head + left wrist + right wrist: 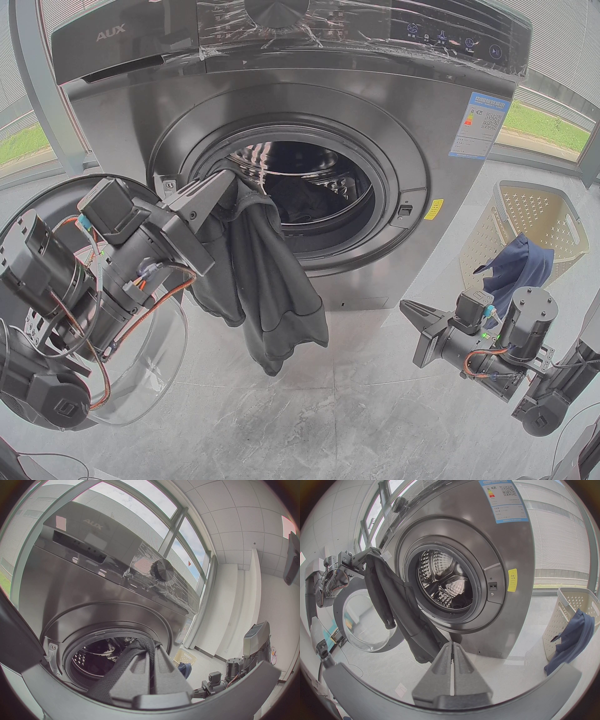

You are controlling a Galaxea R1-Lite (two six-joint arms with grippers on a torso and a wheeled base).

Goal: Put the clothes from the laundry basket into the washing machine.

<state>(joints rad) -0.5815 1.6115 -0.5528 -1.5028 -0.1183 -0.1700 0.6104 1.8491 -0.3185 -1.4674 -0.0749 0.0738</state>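
Several garments, two grippers, one machine, one basket.

1. Left gripper point(224, 179): jaws clamped on a fold of the dark grey garment point(269, 281). The jaw tips lie just at the near rim of the drum opening point(306, 187), on its door-hinge side. In the left wrist view the cloth point(125, 664) bunches over and between the fingers point(168, 670).

2. Dark grey garment: pinched at its top by the left jaws. The rest hangs straight below them in long folds, down the machine's front panel and outside the drum. Its lowest edge hangs above the floor point(312, 412).

3. Washing machine point(375, 125): directly ahead of both sets of jaws. Round glass door point(156, 356) swung fully open, behind and below the left gripper. Some dark cloth shows inside the drum, beyond the left jaw tips.

4. Right gripper point(407, 307): jaws pressed together, nothing between them. Held low, tips aimed at the machine's lower front, well apart from the left jaws and from the hanging garment point(403, 605).

5. Laundry basket point(531, 212): cream, perforated, on the floor beside the machine, behind and to the outer side of the right jaws.

6. Navy garment point(519, 269): draped over the basket's rim, partly hanging outside it, near the right gripper's wrist but not touching its jaws.
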